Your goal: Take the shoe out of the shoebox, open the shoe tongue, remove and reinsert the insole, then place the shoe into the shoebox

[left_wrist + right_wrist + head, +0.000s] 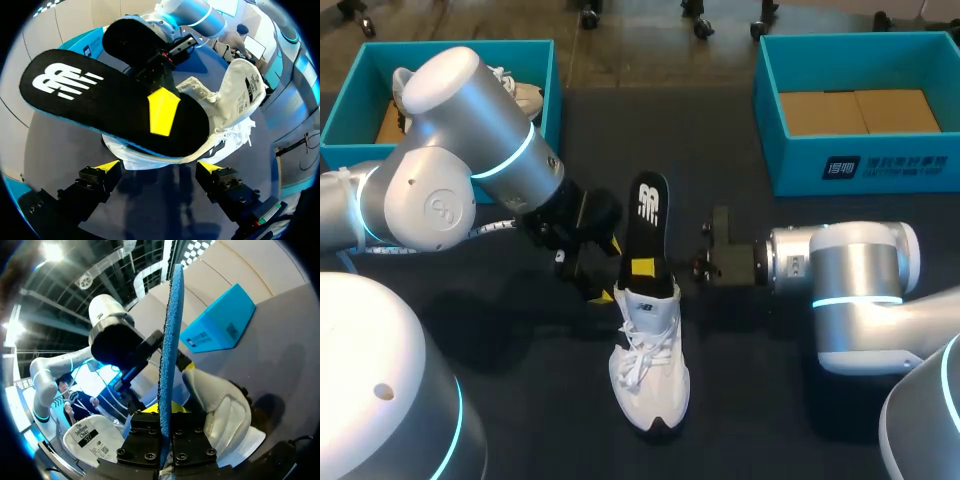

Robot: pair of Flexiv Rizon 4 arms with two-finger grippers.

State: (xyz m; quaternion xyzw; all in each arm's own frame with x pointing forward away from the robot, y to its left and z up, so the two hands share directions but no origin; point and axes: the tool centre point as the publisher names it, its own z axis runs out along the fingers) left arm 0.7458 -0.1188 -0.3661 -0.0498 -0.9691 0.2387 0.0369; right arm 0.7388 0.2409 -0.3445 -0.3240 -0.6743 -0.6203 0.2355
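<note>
Overhead, our left arm slants in, its left gripper beside the heel of the white shoe on the table; our right arm lies level. From the left wrist, fingers stand spread, shoe just ahead. From the right wrist, our right gripper clamps the black insole, upright, half out.
</note>
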